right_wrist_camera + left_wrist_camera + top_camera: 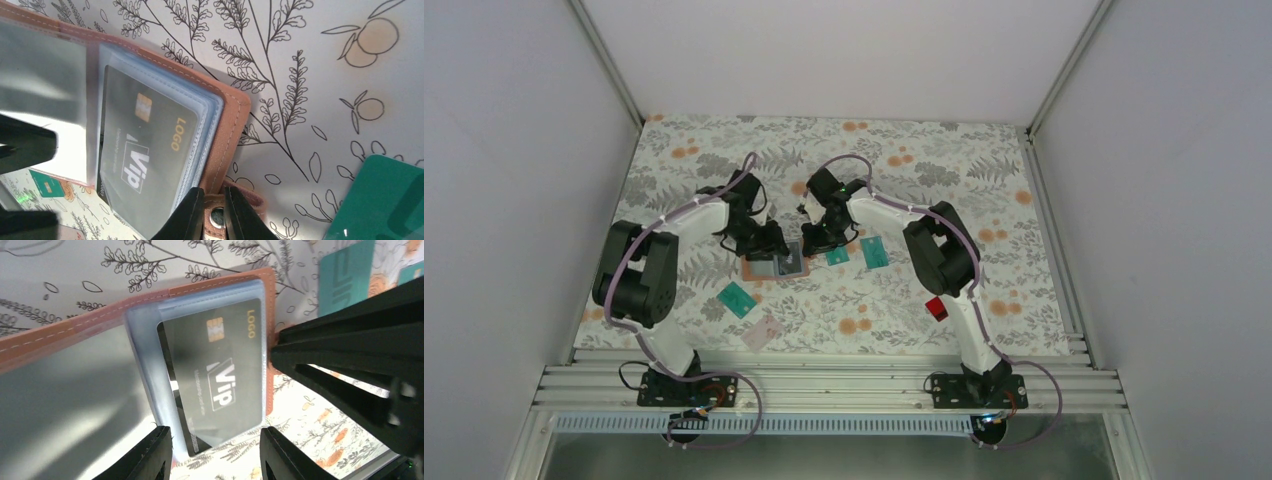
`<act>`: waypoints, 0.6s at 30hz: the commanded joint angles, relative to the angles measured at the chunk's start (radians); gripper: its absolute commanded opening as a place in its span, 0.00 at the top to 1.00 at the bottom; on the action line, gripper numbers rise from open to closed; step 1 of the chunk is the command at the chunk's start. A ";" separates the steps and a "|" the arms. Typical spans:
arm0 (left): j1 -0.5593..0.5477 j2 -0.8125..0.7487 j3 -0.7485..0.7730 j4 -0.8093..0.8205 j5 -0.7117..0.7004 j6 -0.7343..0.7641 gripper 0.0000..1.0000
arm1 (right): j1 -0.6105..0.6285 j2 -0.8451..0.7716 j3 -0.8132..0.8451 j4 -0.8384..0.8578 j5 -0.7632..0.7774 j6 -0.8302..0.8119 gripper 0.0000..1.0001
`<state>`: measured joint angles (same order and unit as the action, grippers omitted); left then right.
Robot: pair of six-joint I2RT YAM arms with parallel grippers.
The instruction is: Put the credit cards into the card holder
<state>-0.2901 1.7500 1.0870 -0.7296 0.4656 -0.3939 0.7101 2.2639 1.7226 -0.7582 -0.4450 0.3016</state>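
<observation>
grip explains the layout: the right pincer (212,196) is pressed together on the snap tab (217,220) of the card holder (227,130). this most likely pins the open tan cover flat so it cannot slide. the holder lies open at the middle of the tabletop (924,160), between the two arms. the black card (215,375) sits partway inside a clear sleeve (145,350), with its near end still poking out. the left pincer (216,455) is spread, one finger at either side of that free end, probably to steer the card deeper. whether the fingers touch its edges i cannot tell.

the other cards wait flat on the cloth. a teal card (737,299) and a pale pink card (763,332) lie towards the left arm. two more teal cards (874,252) lie just right of the holder, and a red block (936,307) lies beside the right arm.

the tabletop wears a floral print of grey leaves and orange fruit. plain white walls (514,150) close it in, and an aluminium rail (824,385) carries both arm bases.
</observation>
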 commanded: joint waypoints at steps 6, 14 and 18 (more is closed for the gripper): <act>-0.004 -0.059 0.045 -0.034 -0.035 0.049 0.70 | -0.011 -0.055 0.010 -0.051 -0.027 0.004 0.81; -0.004 0.002 0.026 0.036 -0.022 0.069 0.93 | -0.016 -0.101 0.026 -0.033 -0.056 0.073 0.71; -0.003 0.033 0.015 0.062 -0.006 0.075 0.97 | -0.021 -0.110 0.028 -0.020 -0.086 0.089 0.68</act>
<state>-0.2901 1.7527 1.1145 -0.7063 0.4385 -0.3397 0.6998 2.2051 1.7229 -0.7898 -0.4911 0.3569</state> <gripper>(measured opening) 0.039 0.307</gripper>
